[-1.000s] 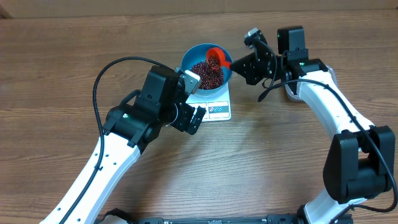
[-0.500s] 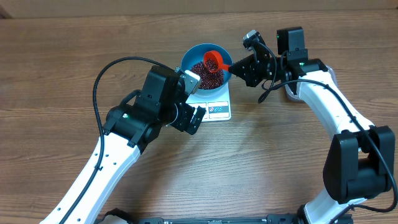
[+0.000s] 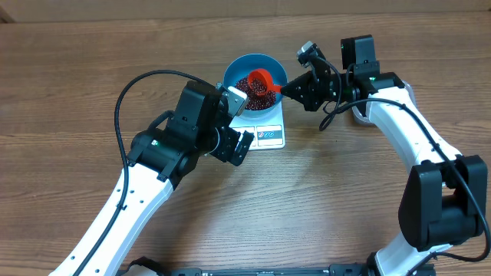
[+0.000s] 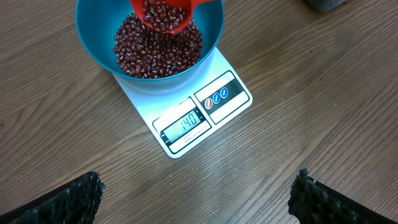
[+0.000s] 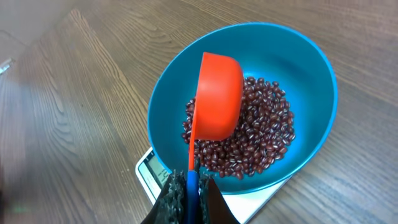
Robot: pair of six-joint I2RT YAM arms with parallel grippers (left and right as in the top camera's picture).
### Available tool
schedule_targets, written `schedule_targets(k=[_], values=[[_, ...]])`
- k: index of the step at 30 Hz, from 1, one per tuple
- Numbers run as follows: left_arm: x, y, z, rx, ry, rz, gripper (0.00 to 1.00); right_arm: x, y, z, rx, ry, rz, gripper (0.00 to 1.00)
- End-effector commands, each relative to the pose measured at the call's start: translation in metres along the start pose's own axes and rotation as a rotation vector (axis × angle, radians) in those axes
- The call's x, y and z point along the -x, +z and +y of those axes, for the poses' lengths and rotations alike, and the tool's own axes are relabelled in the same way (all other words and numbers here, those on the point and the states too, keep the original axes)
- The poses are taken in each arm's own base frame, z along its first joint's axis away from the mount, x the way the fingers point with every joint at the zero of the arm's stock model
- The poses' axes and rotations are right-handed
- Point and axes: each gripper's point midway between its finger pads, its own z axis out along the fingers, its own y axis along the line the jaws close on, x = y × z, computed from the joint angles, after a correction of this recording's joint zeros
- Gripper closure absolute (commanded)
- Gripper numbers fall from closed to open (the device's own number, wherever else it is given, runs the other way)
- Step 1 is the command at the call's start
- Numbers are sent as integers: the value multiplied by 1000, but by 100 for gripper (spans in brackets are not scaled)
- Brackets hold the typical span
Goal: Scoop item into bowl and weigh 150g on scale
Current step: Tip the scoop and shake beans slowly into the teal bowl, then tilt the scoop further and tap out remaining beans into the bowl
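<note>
The teal bowl (image 3: 239, 64) stands on the white scale (image 3: 268, 123) and holds dark red-brown beans (image 3: 253, 93). My right gripper (image 3: 287, 87) is shut on the blue-tipped handle of an orange-red scoop (image 3: 261, 77), which is turned on its side over the bowl. The right wrist view shows the scoop (image 5: 217, 102) from the back, above the beans (image 5: 264, 140), with the gripper (image 5: 193, 182) clamped on the handle. In the left wrist view, beans lie in the scoop (image 4: 160, 14), and the scale (image 4: 221, 65) display faces me. My left gripper (image 4: 199, 205) hangs open over bare wood near the scale.
The table is brown wood all round the scale. My left arm (image 3: 165, 149) lies just left of the scale, and its black cable loops up behind it. The right arm (image 3: 399, 123) reaches in from the right side.
The right gripper has shifted slightly toward me, carrying the scoop further over the bowl and rolling it onto its side. The left arm has not moved.
</note>
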Motion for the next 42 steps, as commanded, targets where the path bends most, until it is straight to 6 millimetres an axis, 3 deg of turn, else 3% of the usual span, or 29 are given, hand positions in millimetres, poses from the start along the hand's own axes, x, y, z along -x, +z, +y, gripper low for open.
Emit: schedule_targets(k=[1,4,7,20,24,28,30,33,37,40,42], values=[[2,-3,-1,-7,18,-12,0,28,-15,-9,-113,-8,-54,96],[2,-3,-1,-7,18,-12,0,26,-14,6,-30,-79,-52,96],[2,-3,-1,-7,18,-12,0,25,-15,-5,-92,-35,-41,96],[2,-3,-1,-7,18,-12,0,24,-15,-5,-94,14,-41,96],[2,-3,-1,-7,18,-12,0,24,-16,18,25,-106,-49,96],[2,-3,-1,-7,18,-12,0,24,-19,-22,-200,56,-33,96],[2,-3,-1,-7,18,-12,0,24,-19,-19,-187,56,-35,96],[2,-3,-1,-7,18,-12,0,22,-17,4,-59,-66,-30,96],[2,-3,-1,-7,18,-12,0,23,-19,-13,-154,56,-30,96],[2,-3,-1,-7,18,-12,0,23,-16,1,-137,-22,-9,97],[2,-3,-1,-7,18,-12,0,26,-15,3,-215,-83,14,96]])
